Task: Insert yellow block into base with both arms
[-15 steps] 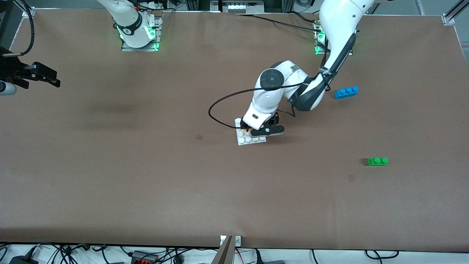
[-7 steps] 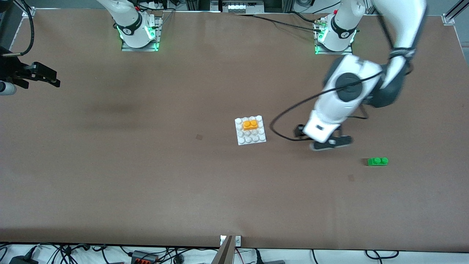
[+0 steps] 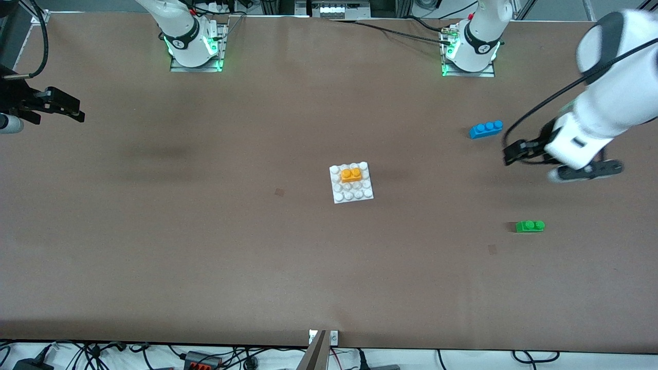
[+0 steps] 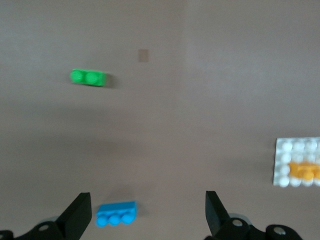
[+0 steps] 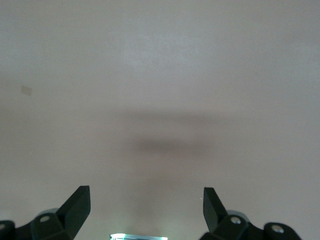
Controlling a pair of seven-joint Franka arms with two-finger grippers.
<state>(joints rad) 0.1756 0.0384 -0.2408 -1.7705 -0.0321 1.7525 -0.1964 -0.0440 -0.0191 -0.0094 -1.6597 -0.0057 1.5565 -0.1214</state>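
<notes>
The yellow block (image 3: 351,174) sits pressed onto the studs of the white base (image 3: 354,194) at the middle of the table, two studs up, nothing touching it. My left gripper (image 3: 515,152) hangs open and empty in the air over bare table near the blue brick, toward the left arm's end. In the left wrist view the left gripper (image 4: 147,215) frames the blue brick, with the base (image 4: 284,161) and yellow block (image 4: 306,170) at the view's edge. My right gripper (image 3: 72,109) waits open at the right arm's end, and in its own view the right gripper (image 5: 145,210) has only table beneath it.
A blue three-stud brick (image 3: 486,128) lies between the base and the left arm's end; the left wrist view shows this blue brick (image 4: 116,214) too. A green two-stud brick (image 3: 530,226) lies nearer the front camera, also seen as the green brick (image 4: 88,77).
The left arm has swung away from the base toward its own end of the table, gripper open, leaving the yellow block seated on the base. The right arm has not moved.
</notes>
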